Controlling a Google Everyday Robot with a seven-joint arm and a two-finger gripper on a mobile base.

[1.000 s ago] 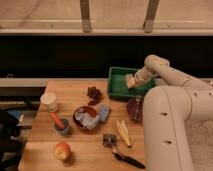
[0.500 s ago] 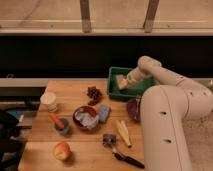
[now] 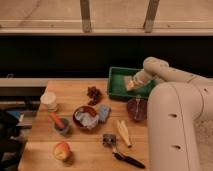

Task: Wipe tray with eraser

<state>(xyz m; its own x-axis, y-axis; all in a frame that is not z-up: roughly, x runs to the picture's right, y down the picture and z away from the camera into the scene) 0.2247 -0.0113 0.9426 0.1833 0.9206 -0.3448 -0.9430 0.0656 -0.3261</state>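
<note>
wooden counter [image 3: 75, 142] in front of a dark wall, with a red bowl [image 3: 80, 111] and an apple [image 3: 62, 150] up front. the gripper [image 3: 133, 82] is down inside the green tray [image 3: 115, 91] at the back right, fingers [image 3: 136, 79] clenched on the small cream eraser [image 3: 128, 85], right about mid-tray.

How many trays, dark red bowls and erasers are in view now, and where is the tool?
tray: 1
dark red bowls: 2
eraser: 1
total: 4
tool: over the tray, shut on the eraser.
</note>
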